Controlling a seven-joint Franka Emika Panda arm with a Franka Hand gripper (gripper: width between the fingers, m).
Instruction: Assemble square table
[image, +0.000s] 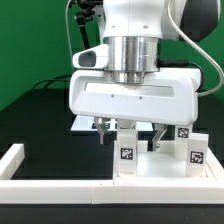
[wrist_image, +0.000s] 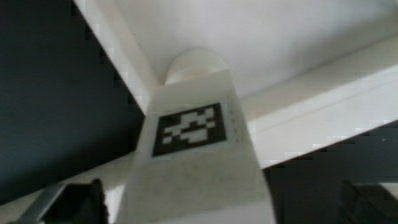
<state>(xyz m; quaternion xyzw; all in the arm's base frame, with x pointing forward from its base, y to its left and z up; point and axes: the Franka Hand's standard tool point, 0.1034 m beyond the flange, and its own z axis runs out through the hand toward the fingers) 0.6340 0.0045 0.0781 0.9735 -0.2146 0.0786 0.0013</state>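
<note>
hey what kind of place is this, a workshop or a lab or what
Probably a robotics lab bench: a black table framed by a low white wall, a green backdrop, and tagged white legs beneath the gripper.

No words, brands or numbers can be read. The only signs are black-and-white square tags: one on a leg (wrist_image: 191, 150) in the wrist view, and others on legs (image: 127, 152) (image: 196, 153) at about 6 o'clock below the arm in the exterior view.
</note>
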